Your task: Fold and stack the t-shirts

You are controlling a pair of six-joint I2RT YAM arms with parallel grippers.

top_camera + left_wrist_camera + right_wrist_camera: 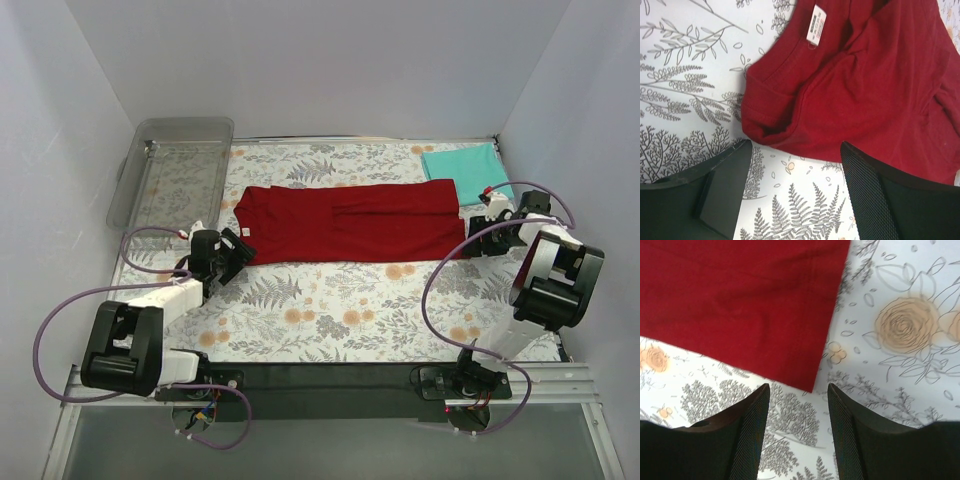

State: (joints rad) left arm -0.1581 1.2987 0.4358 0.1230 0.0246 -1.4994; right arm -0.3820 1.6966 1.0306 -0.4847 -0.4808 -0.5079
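Observation:
A dark red t-shirt (350, 220) lies folded into a long strip across the middle of the floral table cloth, its collar end to the left. My left gripper (233, 252) stands open just short of that collar end. In the left wrist view its jaws (796, 150) straddle bare cloth, with the red shirt (860, 85) and its white tag (816, 22) just beyond the tips. My right gripper (484, 222) is open at the shirt's right hem. In the right wrist view the hem corner (807, 382) sits right ahead of the open tips (799, 390). A folded teal t-shirt (465, 168) lies at the back right.
A clear plastic tray (175, 170) stands at the back left, partly over the table edge. White walls close in the table on the left, back and right. A black rail (330, 378) carrying the arm bases runs along the near edge.

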